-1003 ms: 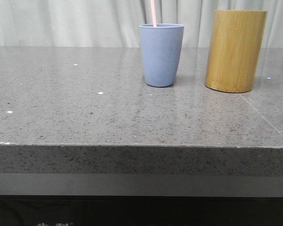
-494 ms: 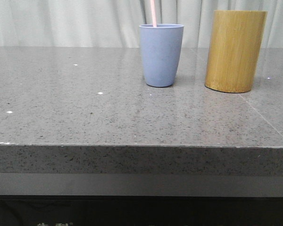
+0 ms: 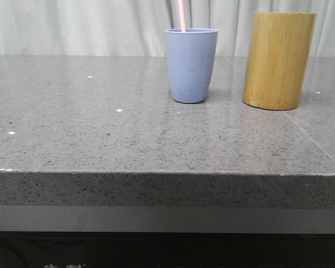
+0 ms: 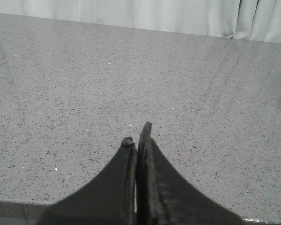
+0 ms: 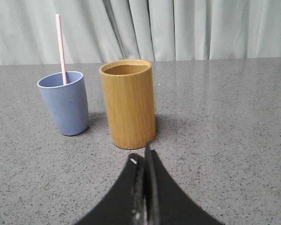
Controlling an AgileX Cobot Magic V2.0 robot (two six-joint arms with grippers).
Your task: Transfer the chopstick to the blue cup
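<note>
the chopstick (image 3: 181, 15) stands in the blue cup (image 3: 191, 65), its pale pink shaft rising out past the rim and leaning a little toward the back edge of the opening; in the right wrist view the same stick (image 5: 61, 48) rests against the inner wall of the cup (image 5: 65, 103). the cup sits upright on the grey stone table (image 3: 100, 128), just left of the taller bamboo cylinder (image 3: 278, 60), the two near each other but apart. compared with the frames from half a second and a second ago, nothing on the table has shifted: cup, stick and cylinder hold the same places. the left gripper (image 4: 137, 138) hangs over bare tabletop with its fingers pressed together, nothing between them. the right gripper (image 5: 143, 157) faces the cylinder from nearer the table's front, its fingers likewise closed on nothing.
</note>
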